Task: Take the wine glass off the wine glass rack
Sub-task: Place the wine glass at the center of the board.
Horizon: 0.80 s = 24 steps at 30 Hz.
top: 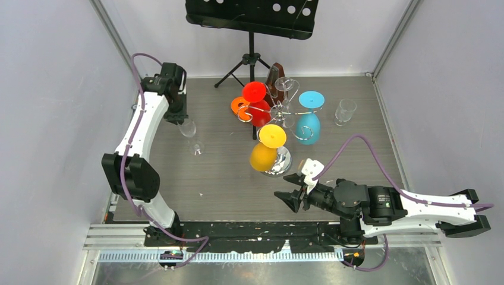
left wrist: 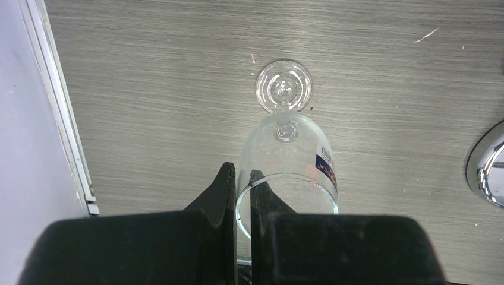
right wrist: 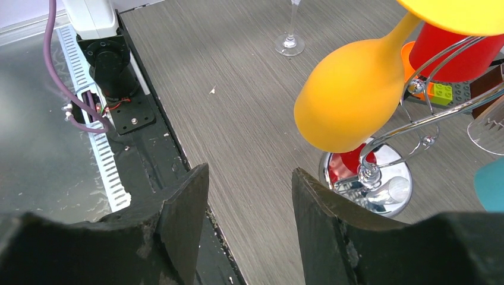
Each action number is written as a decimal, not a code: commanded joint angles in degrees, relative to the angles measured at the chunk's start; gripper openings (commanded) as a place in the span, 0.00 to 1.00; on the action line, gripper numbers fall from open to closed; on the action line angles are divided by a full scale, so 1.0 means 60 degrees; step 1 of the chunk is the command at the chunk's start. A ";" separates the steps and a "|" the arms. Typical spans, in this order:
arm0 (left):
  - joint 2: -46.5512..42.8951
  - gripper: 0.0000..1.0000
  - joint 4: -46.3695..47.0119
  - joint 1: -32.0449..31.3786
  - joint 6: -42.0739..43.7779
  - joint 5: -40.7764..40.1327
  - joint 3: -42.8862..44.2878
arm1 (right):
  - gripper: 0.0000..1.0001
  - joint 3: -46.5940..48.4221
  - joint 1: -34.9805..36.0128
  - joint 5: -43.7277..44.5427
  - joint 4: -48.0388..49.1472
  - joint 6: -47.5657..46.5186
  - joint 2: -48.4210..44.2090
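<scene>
Wine glass rack (top: 280,161): one. Stood mid-bench, in front of one black music stand (top: 252,15) with a perforated tray and tripod legs. Built of shiny chrome wire: central post, curled scroll arms, round mirror-like base. Carried four glasses: three smooth and opaque, namely yellow glass (top: 264,154), red glass (top: 255,95) and cyan glass (top: 309,122), plus one clear hung glass (top: 286,85) at the far side.

Counted two more off the rack, over the grey wood-grained bench (top: 226,178): a clear standing glass (top: 345,111) well to the right, and a clear wine glass (left wrist: 288,154) to the left, with a round bowl, thin stem and disc foot.

Left gripper (left wrist: 242,175): pinched narrow on that clear wine glass's rim, one finger inside the bowl, one outside.

Right gripper (right wrist: 249,178): jaws parted about halfway, nothing between them, near the yellow glass without touching it.
</scene>
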 commanded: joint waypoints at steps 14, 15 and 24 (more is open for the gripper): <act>-0.0752 0.52 0.0398 -0.0024 0.0031 -0.0208 0.0272 | 0.69 0.0366 -0.0015 0.0607 0.0106 0.0369 -0.0067; -0.0880 0.54 0.0409 -0.0023 0.0011 -0.0214 0.0258 | 0.71 0.0427 -0.0016 0.0657 0.0044 0.0391 -0.0050; -0.2657 0.67 0.0604 -0.0363 -0.0038 -0.0224 -0.0118 | 0.77 0.1857 -0.0014 0.1445 -0.1347 0.0535 0.0406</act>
